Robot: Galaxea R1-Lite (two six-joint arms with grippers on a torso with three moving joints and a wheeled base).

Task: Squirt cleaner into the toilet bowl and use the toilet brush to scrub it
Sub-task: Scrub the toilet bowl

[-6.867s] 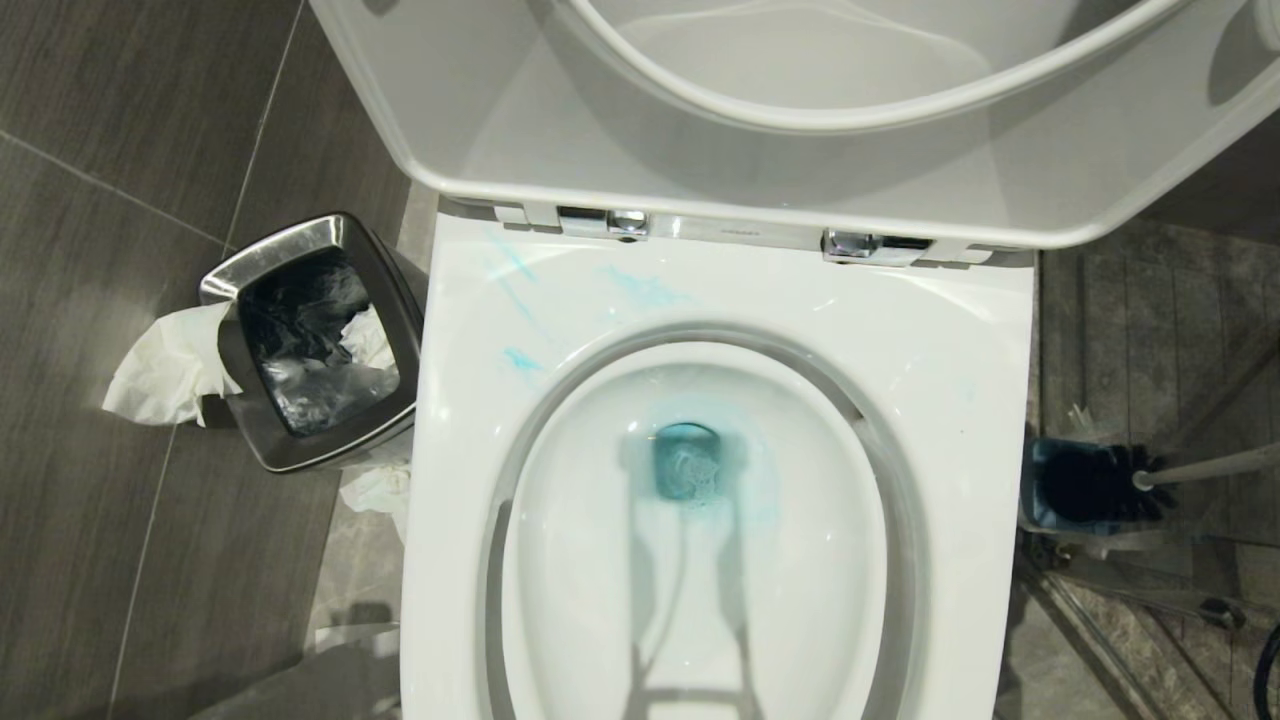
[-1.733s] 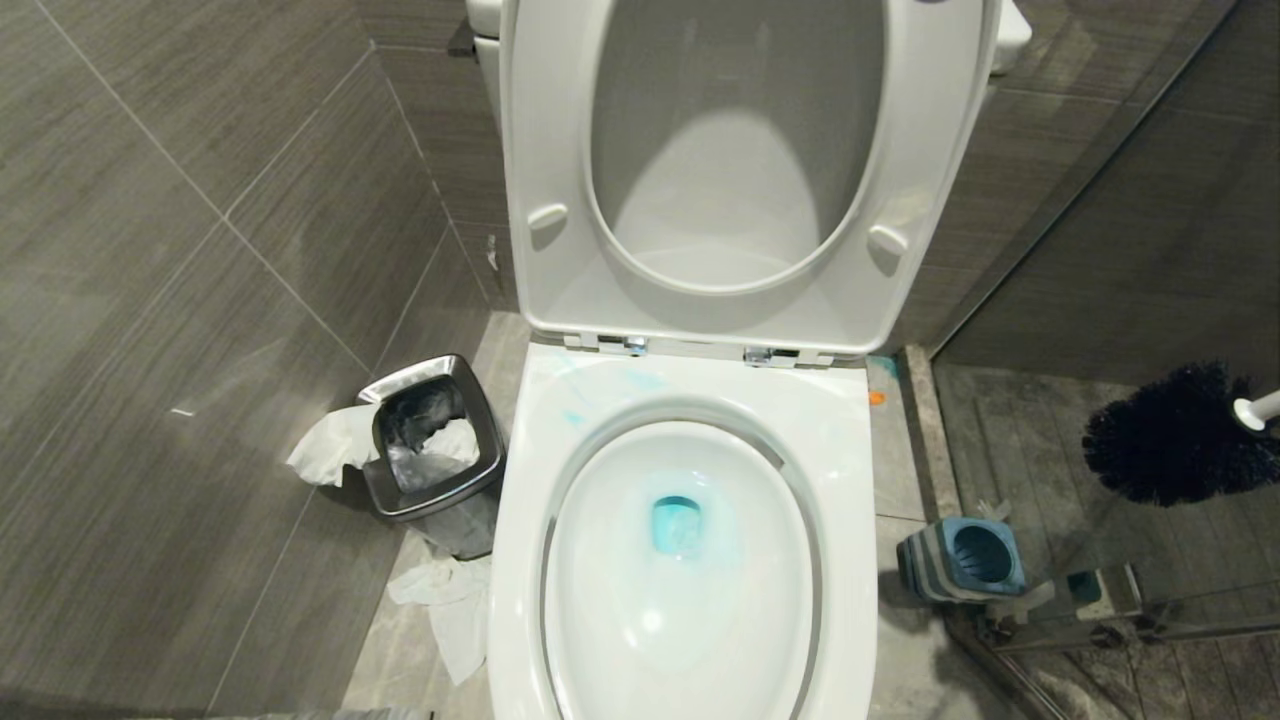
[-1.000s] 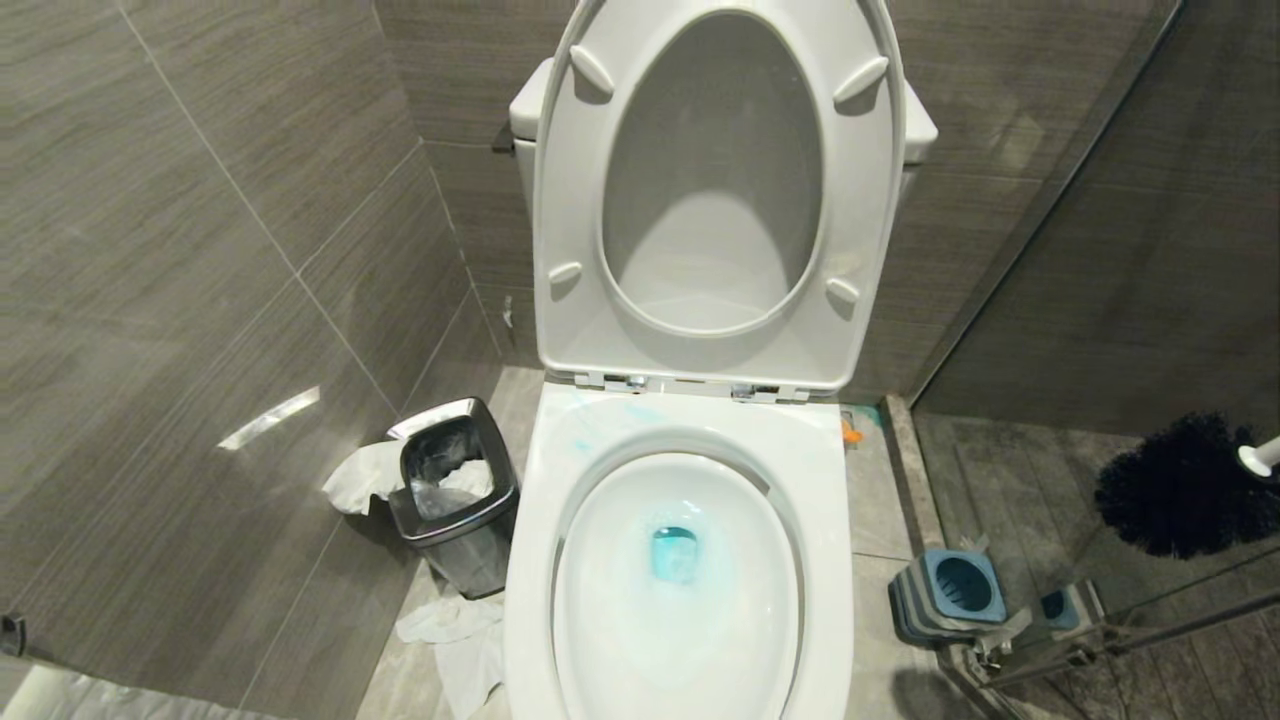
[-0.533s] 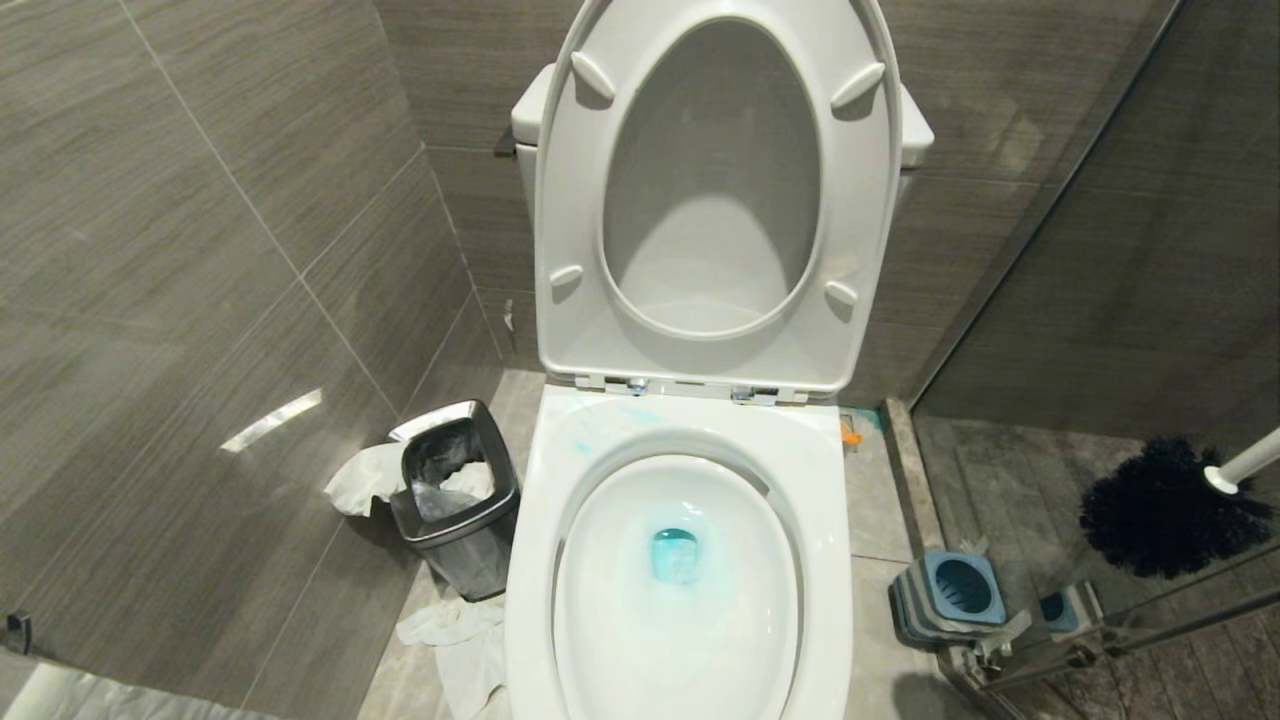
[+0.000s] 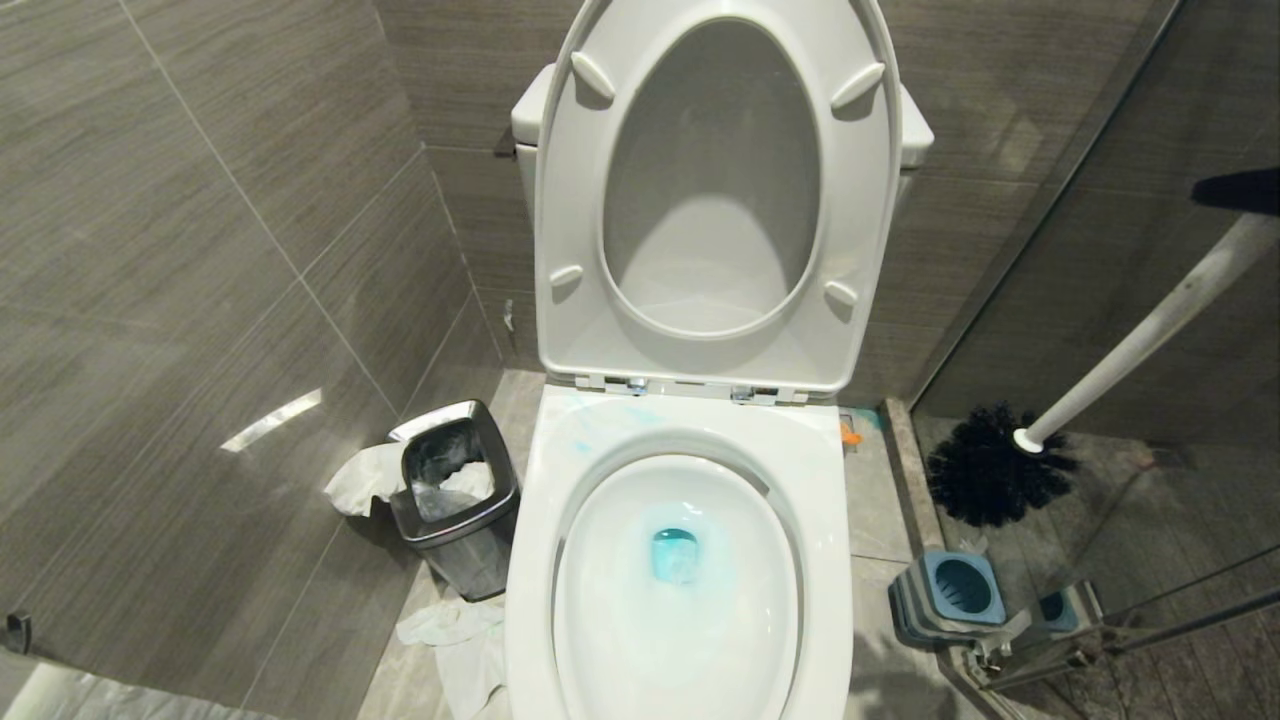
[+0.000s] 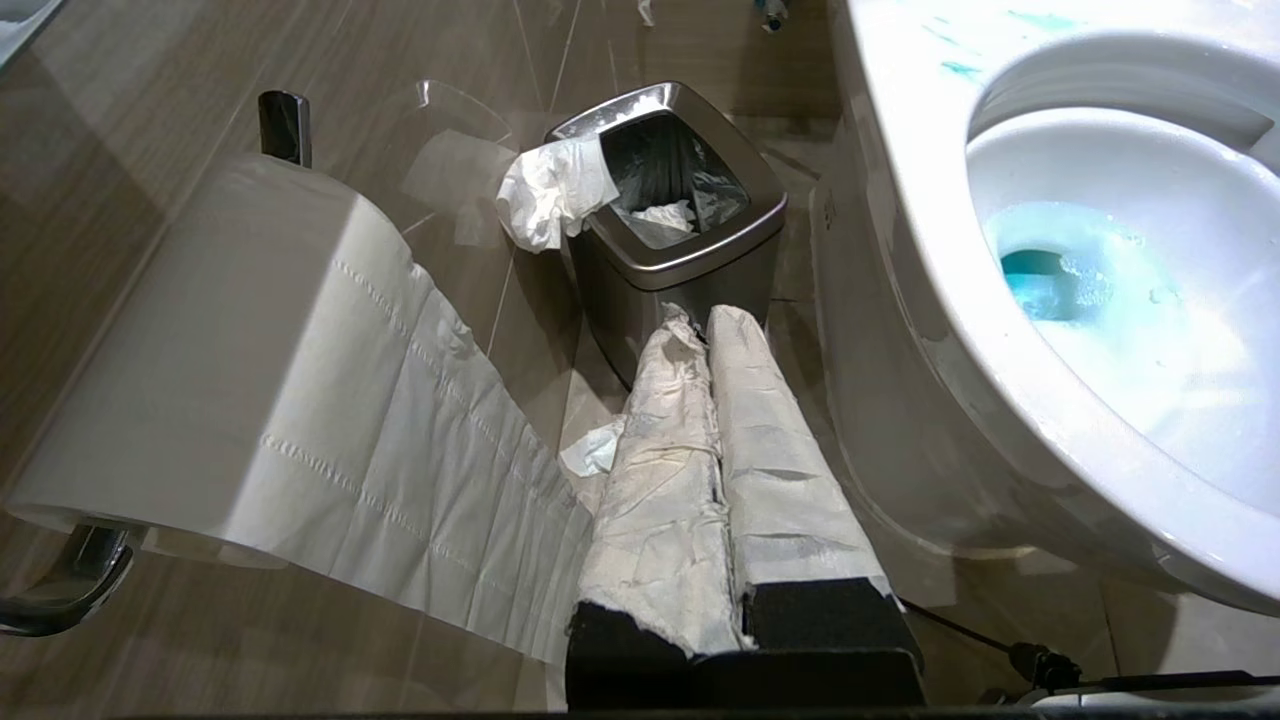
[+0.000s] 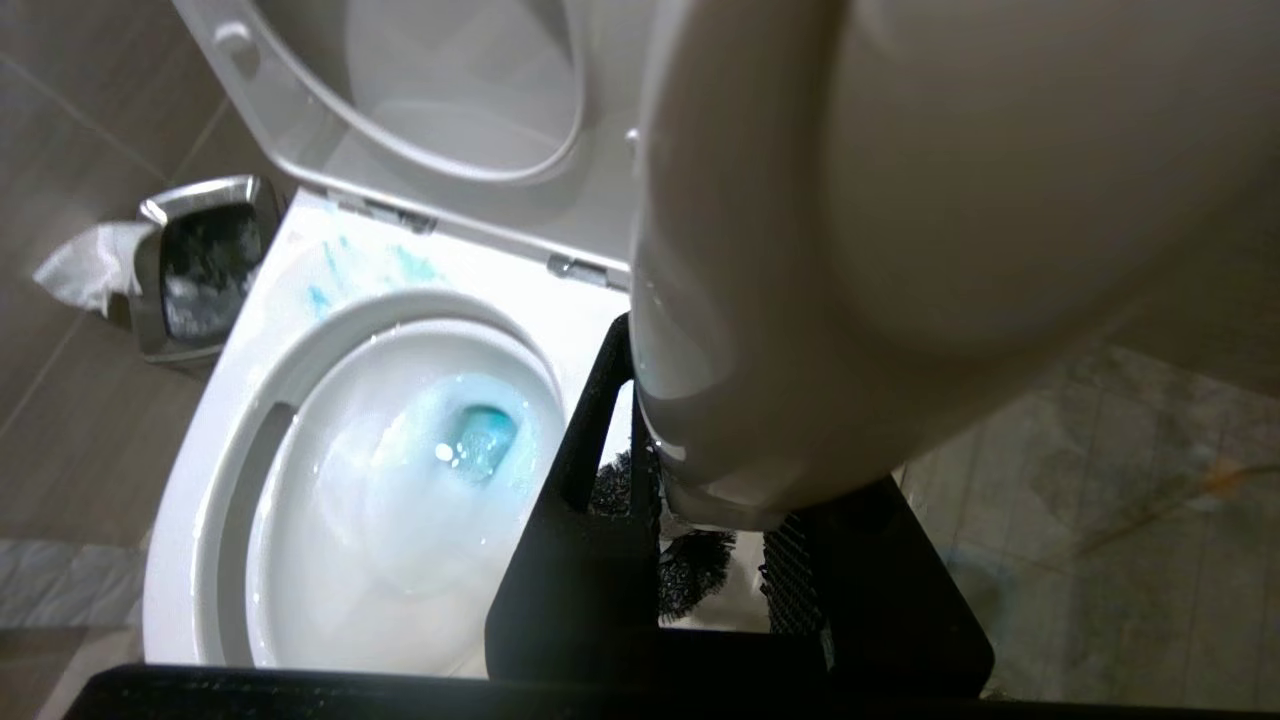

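The white toilet bowl (image 5: 835,560) stands open in the middle, seat and lid raised. Cleaner tints the water turquoise (image 5: 675,553) and smears the rim's back left (image 5: 580,440). The toilet brush hangs in the air right of the bowl, its white handle (image 5: 1140,340) slanting down to the black bristle head (image 5: 985,470) above the floor. My right gripper (image 7: 720,430) is shut on the handle's rounded end (image 7: 900,250), high at the right edge of the head view. My left gripper (image 6: 705,320), fingers wrapped in white tape, hangs shut and empty left of the bowl.
The blue-and-grey holder cup (image 5: 955,590) sits on the floor right of the toilet, below the brush head. A steel waste bin (image 5: 455,490) with tissue stands left of the bowl, crumpled tissue (image 5: 450,630) beside it. A toilet paper roll (image 6: 200,340) hangs near my left gripper.
The brush has swung left toward the toilet, its head now close to the bowl's right side and its handle much steeper. Earlier the camera pulled back and up; it has held still since.
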